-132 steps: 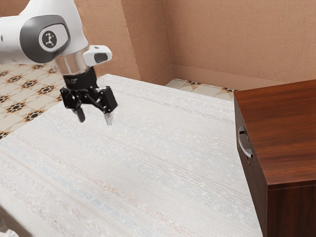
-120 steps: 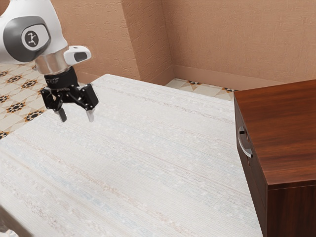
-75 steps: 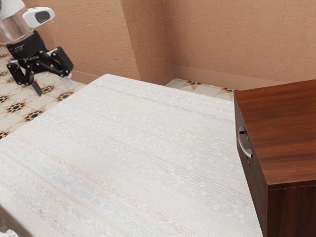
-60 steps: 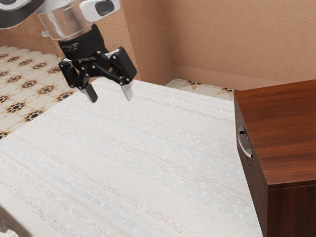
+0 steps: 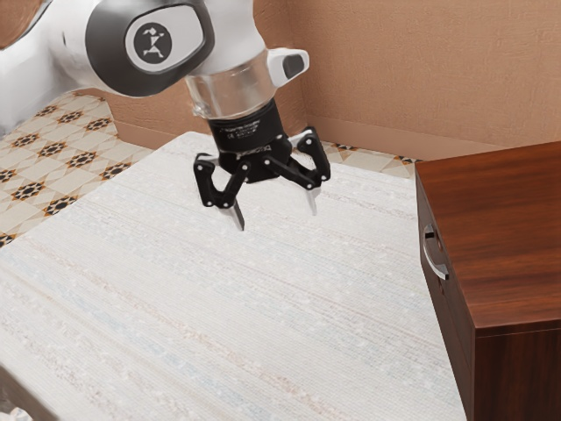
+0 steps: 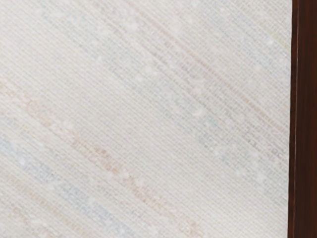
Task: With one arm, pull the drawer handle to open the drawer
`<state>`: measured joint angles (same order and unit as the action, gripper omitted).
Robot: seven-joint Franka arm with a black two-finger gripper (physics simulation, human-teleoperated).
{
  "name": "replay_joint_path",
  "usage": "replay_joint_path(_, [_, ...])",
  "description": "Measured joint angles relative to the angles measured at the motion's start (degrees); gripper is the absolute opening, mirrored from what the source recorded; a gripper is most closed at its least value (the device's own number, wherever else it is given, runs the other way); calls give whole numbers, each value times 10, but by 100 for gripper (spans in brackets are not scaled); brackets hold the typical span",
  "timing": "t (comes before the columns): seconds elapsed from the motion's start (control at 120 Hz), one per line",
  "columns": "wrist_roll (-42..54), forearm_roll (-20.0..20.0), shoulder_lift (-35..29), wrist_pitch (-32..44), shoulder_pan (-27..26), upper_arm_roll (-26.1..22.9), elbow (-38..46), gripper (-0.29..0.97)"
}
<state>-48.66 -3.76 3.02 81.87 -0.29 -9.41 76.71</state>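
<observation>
The drawer handle [image 5: 433, 253], a pale curved bar, is sitting on the upper part of the drawer front [image 5: 441, 294], which is facing the exterior view's left and lying flush with the rest of that dark face. The drawer belongs to a brown wooden cabinet [image 5: 504, 219] that is standing on the table [image 5: 219, 316] at the exterior view's right edge.

The gripper [image 5: 275, 216] is hanging over the table's far half, well apart from the handle and to its left in the exterior view. Its two black fingers [image 5: 237, 215] are pointing down and standing spread wide, with nothing between them and their tips clear of the tabletop. The white arm [image 5: 149, 44] is coming in from the exterior view's upper left.

In the wrist view, the pale woven tabletop [image 6: 138, 124] is lying under the hand, and a dark strip of the cabinet [image 6: 303, 119] is running along one side of it.

Beyond the table, a patterned tile floor [image 5: 53, 158] is meeting tan walls [image 5: 421, 61].
</observation>
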Motion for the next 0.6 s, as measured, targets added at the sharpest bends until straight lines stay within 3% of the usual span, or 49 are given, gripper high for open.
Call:
replay_joint_path(0.408, [-101, 4, 83, 73, -35, 0, 38, 68])
replay_joint_path(0.6, [-131, 3, 91, 114, -42, 0, 37, 68])
